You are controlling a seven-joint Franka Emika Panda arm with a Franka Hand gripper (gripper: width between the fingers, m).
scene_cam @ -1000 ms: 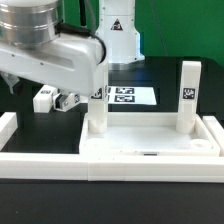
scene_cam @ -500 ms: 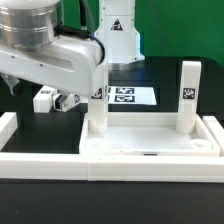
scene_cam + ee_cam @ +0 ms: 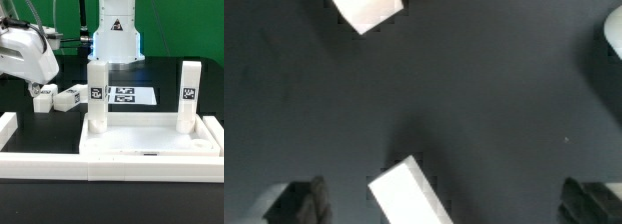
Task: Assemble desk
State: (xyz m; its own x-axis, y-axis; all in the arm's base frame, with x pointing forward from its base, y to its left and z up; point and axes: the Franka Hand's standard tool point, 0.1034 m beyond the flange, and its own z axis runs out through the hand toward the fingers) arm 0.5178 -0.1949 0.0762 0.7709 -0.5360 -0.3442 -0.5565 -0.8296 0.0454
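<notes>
- Desk top (image 3: pixel 145 140) sits against the white border wall, tray side up. One upright leg (image 3: pixel 97 95) stands at its far corner on the exterior view's left and a second upright leg (image 3: pixel 189 95) at the far corner on the right. I can't tell how firmly either is seated.
- Two more legs lie flat on the black table, well off the desk toward the exterior view's left: the outer loose leg (image 3: pixel 42 98) and the inner loose leg (image 3: pixel 70 98), nearly touching.
- The gripper (image 3: pixel 446 190) hangs over that spot with its jaws spread wide and nothing between them under grip. In the wrist view a white leg end (image 3: pixel 402 195) shows between the fingers (image 3: pixel 299 198), clear of both.
- That leg end lies at a slant to the fingers, so closing without squaring up could pinch a corner and spin it away.
- The loose legs lie so close together that a finger coming down may land on the neighbour or shove it.
- Carrying a leg across to the desk top passes the upright leg on the left. A low swing could knock it crooked or shift the top against the border wall (image 3: pixel 8 125).
</notes>
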